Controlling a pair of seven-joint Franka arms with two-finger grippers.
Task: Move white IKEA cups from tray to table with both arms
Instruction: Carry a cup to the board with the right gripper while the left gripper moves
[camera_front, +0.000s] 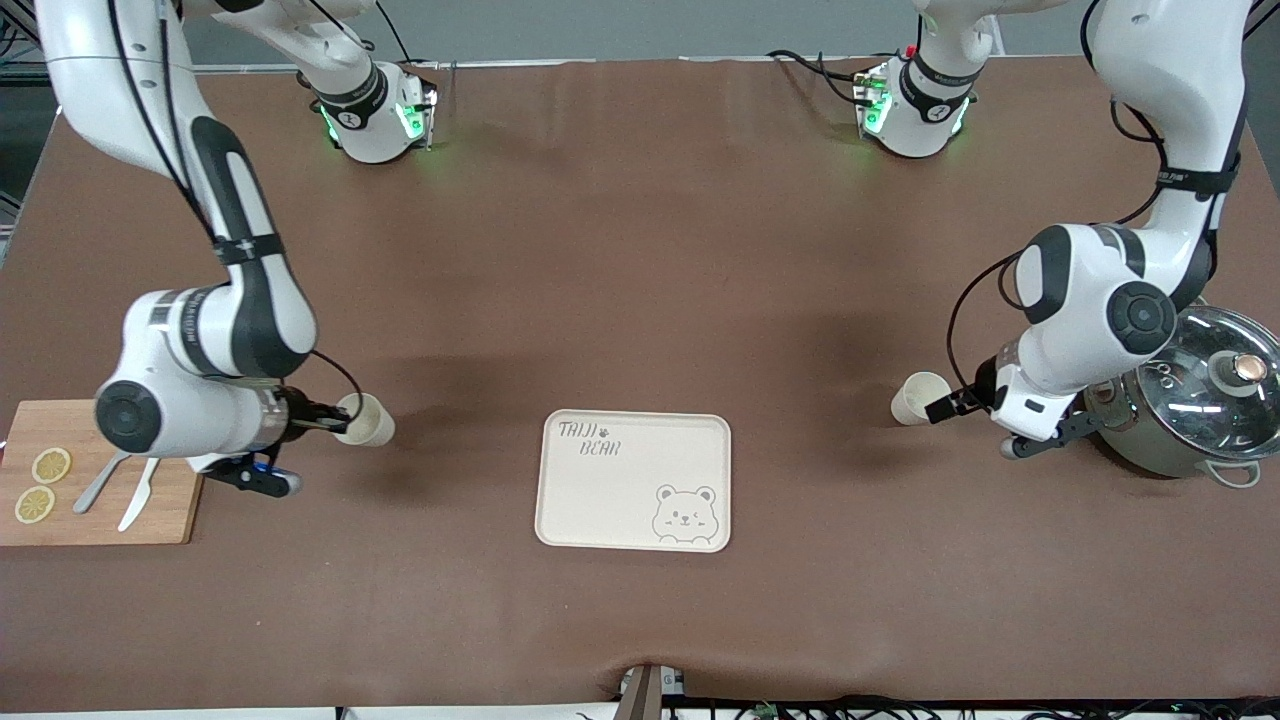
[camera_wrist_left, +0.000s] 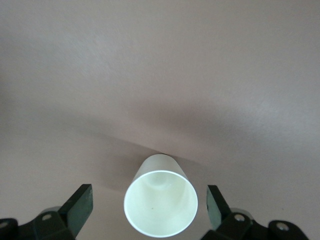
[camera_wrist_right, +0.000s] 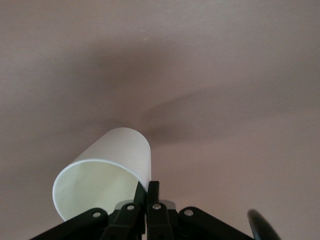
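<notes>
Front view, left gripper (camera_front: 935, 408) jaws released beside cup (camera_front: 918, 398), right gripper (camera_front: 335, 424) pinching other cup's (camera_front: 366, 420) rim, tray (camera_front: 634, 481) bare between.

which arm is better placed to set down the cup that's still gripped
The right. The right gripper is shut on the rim of a cup, tilted, beside the cutting board. The left gripper is open and clear of the other cup, near the pot. The tray is empty.
</notes>
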